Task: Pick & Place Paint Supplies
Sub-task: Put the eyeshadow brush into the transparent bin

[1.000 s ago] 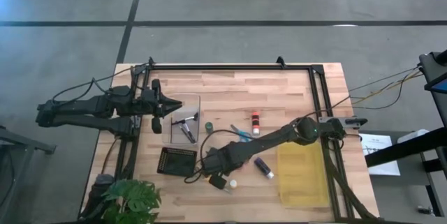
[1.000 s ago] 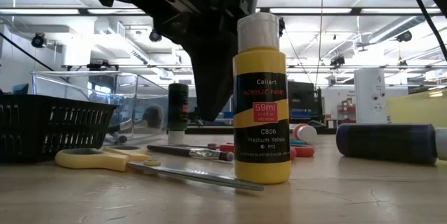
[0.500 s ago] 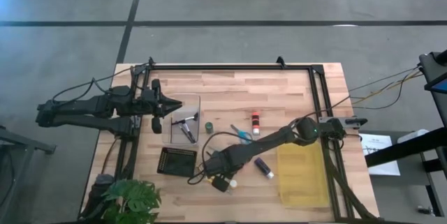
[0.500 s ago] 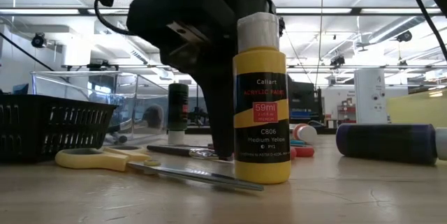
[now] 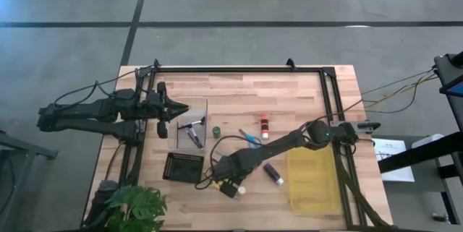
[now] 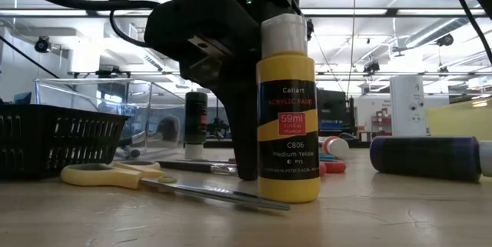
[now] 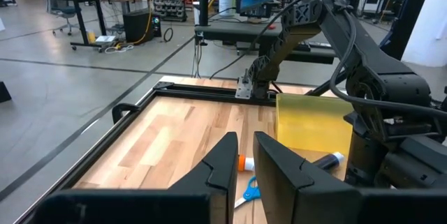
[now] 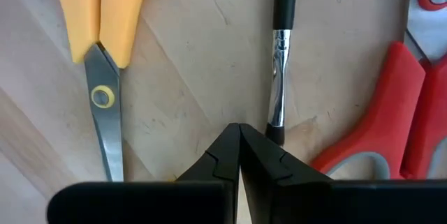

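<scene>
The thin brush [image 8: 278,56] lies flat on the wooden surface [image 8: 195,63], upper centre-right of my right wrist frame: black handle, silver ferrule, dark tip ending just beside my right pincer [image 8: 239,140]. The fingers of that pincer are pressed fully together, tips down at the surface, and grip nothing. The yellow-handled scissors [image 8: 101,35] lie at upper left of that frame, blades closed, apart from the brush. The red-handled scissors [image 8: 380,133] lie at right, also apart from the brush.

In the low view the yellow paint bottle [image 6: 287,108] stands upright at centre frame, with my right pincer [image 6: 246,171] directly behind it, its tip at the surface. The yellow-handled scissors [image 6: 115,175] lie at lower left. A dark purple bottle [image 6: 427,157] lies on its side at right. A green bottle [image 6: 195,124] stands upside down on its white cap farther back. A black basket [image 6: 54,141] occupies the left edge.

In the high view my right pincer [image 5: 219,170] sits at lower centre of the surface, between the black tray [image 5: 182,166] and the yellow bin [image 5: 312,181]. Blue-handled scissors [image 5: 250,139] lie at centre.

My left pincer [image 5: 182,108] waits at left above a clear container [image 5: 189,123]. Its fingers [image 7: 222,165] stand slightly apart, holding nothing.
</scene>
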`<action>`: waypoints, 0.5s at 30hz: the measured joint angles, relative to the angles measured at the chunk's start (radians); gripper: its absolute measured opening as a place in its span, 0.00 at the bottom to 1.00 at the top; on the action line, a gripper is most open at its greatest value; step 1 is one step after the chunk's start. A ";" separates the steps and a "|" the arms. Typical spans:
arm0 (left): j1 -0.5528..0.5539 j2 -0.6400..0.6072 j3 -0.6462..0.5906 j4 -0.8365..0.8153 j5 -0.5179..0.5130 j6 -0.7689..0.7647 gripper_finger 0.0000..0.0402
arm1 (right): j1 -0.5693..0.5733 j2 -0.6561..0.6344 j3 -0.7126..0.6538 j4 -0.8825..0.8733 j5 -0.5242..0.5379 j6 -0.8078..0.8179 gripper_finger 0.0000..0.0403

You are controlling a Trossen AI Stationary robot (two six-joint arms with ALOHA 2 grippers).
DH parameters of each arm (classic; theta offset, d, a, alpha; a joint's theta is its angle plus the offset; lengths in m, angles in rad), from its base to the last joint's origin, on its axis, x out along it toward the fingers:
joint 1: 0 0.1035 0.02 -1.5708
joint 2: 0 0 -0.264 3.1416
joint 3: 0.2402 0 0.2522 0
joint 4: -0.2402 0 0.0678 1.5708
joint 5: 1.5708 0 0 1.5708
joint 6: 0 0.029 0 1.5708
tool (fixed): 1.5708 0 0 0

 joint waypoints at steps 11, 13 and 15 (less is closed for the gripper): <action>0.000 0.000 0.000 0.000 0.000 0.000 0.14 | 0.001 0.001 0.010 -0.002 -0.003 -0.045 0.02; 0.000 0.000 0.000 0.000 0.000 0.000 0.14 | 0.005 0.005 0.034 0.000 0.005 -0.050 0.02; 0.000 0.000 0.000 0.000 0.000 0.000 0.14 | 0.008 0.005 0.057 -0.008 0.019 -0.054 0.02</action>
